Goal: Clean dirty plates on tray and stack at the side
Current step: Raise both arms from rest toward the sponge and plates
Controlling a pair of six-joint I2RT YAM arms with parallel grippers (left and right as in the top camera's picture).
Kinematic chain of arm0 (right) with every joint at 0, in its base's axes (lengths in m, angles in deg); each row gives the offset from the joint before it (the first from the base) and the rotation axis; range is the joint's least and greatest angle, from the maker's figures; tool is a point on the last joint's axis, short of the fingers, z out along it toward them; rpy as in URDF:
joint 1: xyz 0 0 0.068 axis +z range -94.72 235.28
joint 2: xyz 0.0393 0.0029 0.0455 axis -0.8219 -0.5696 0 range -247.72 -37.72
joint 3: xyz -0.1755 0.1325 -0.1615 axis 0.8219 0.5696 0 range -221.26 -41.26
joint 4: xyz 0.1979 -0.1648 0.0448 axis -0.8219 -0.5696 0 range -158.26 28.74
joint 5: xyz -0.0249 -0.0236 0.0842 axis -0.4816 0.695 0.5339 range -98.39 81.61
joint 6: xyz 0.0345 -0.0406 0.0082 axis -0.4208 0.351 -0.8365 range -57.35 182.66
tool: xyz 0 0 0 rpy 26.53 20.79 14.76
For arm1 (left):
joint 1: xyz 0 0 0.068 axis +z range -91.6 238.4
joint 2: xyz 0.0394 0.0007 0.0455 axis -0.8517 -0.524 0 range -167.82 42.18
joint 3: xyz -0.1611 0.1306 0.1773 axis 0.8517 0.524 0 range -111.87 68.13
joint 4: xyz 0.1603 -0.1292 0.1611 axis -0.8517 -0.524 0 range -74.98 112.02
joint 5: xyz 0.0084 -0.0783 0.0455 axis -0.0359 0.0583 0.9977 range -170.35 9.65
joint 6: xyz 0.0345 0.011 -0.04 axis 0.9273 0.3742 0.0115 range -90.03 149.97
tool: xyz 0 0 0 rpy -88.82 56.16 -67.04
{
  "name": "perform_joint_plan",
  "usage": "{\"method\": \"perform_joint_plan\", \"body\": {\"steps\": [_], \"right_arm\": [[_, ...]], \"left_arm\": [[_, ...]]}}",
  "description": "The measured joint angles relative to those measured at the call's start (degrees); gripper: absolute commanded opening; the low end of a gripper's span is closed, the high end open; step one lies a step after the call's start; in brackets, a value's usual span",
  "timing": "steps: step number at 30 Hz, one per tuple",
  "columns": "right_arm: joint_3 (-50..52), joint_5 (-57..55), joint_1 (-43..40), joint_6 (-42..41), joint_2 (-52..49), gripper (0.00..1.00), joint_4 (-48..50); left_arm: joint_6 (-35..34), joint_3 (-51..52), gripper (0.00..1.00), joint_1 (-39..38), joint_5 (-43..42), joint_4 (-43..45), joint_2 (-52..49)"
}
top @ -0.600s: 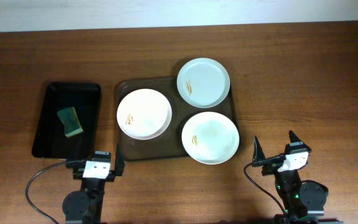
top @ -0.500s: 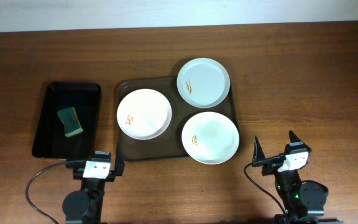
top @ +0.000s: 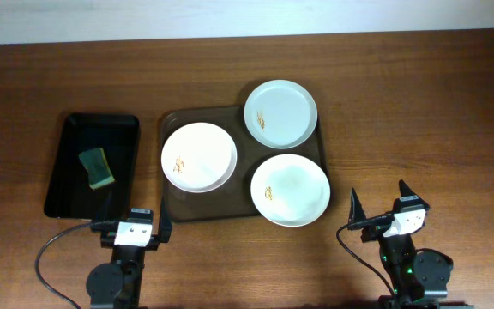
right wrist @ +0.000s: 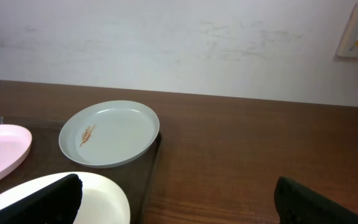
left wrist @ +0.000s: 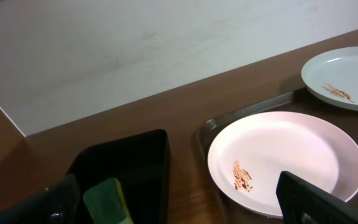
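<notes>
Three plates lie on the brown tray (top: 171,206). A white plate (top: 199,157) with an orange-brown smear is at the tray's left; it also shows in the left wrist view (left wrist: 288,158). A pale bluish plate (top: 280,113) sits at the back right, overhanging the rim, and shows in the right wrist view (right wrist: 109,133). A third white plate (top: 290,189) is at the front right. My left gripper (top: 133,220) is open and empty near the table's front edge, in front of the tray's left corner. My right gripper (top: 379,204) is open and empty to the tray's front right.
A smaller black tray (top: 67,176) stands left of the brown tray and holds a green and yellow sponge (top: 98,167). The sponge shows in the left wrist view (left wrist: 106,199). A white wall runs behind the table's far edge.
</notes>
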Motion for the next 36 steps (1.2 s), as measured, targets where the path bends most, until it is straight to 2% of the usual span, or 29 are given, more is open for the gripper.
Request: {"method": "perform_joint_plan", "body": {"steps": [31, 34, 36], "right_arm": [[0.00, 0.85, 0.00, 0.02, 0.00, 0.98, 0.07], [-0.02, 1.88, 0.00, -1.33, 0.00, 0.98, 1.20], [-1.60, 2.10, 0.00, -3.10, -0.35, 0.98, 0.96]], "left_arm": [[-0.24, 0.02, 0.99, 0.00, -1.73, 1.31, 0.00], [-7.19, -0.42, 0.99, 0.00, -4.17, 2.78, -0.50], [-9.75, -6.40, 0.99, 0.00, -4.92, -2.21, -5.35]]}}
